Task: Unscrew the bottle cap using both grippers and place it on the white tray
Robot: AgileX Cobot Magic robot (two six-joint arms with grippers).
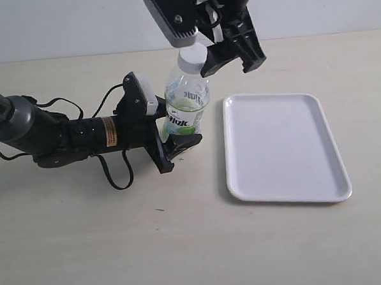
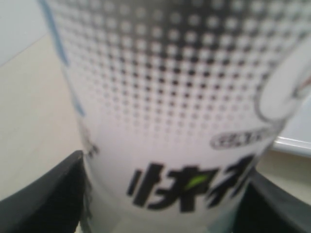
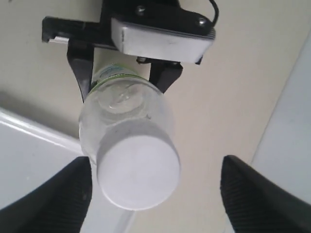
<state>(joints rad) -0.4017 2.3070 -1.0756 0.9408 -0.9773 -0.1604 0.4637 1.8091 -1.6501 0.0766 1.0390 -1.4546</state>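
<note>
Clamps the left black hand [image 1: 170, 127] on the lower body of the upright small clear plastic bottle [image 1: 187, 107]. Holds the right black hand [image 1: 232, 60], jaws apart, over the small round white plastic cap [image 1: 191, 56], on the bottle's neck. Beside both hands, flat glossy white tray [image 1: 333, 189] on the desk [image 1: 87, 250].

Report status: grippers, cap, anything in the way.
Left gripper clamped on bottle. Right gripper open, fingers straddling bottle cap, no grip. Cap on the neck. Nothing between bottle and white tray.
</note>
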